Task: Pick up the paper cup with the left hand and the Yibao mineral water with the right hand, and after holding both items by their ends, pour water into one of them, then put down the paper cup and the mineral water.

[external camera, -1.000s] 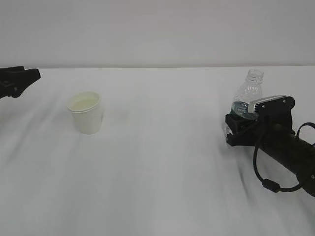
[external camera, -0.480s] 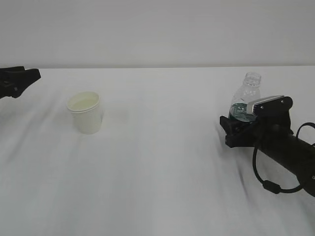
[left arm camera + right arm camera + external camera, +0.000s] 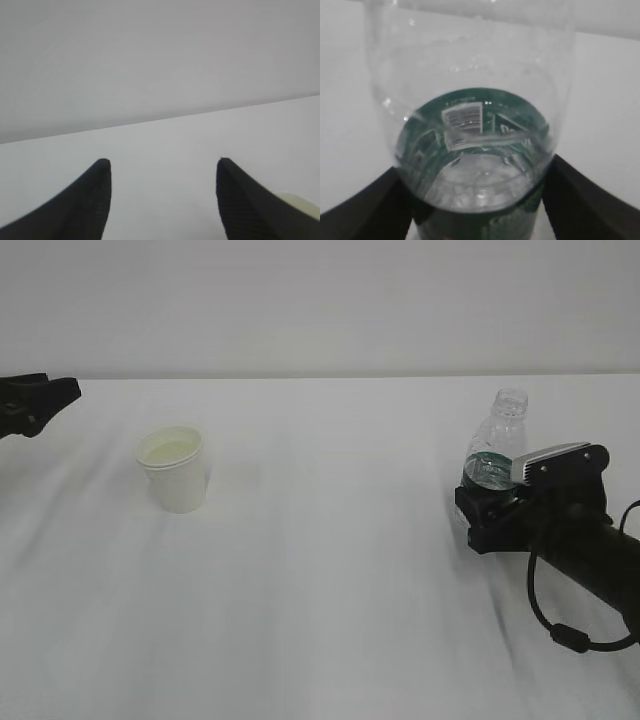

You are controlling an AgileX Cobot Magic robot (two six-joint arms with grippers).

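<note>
The white paper cup (image 3: 174,470) stands upright on the white table, left of centre. My left gripper (image 3: 45,400) is open and empty at the far left edge, well apart from the cup. In the left wrist view its fingers (image 3: 162,161) are spread wide, with the cup's rim (image 3: 304,204) just showing at the bottom right. My right gripper (image 3: 478,508) is shut on the lower part of the Yibao mineral water (image 3: 497,445), a clear capless bottle with a green label, held nearly upright at table level. In the right wrist view the bottle (image 3: 475,130) fills the space between my fingers (image 3: 475,172).
The white table (image 3: 330,570) runs back to a plain pale wall. The right arm and its black cable (image 3: 570,610) lie over the table's right front part.
My right gripper has shifted slightly, and the bottle still leans slightly right. The cup and the left gripper have not moved.
</note>
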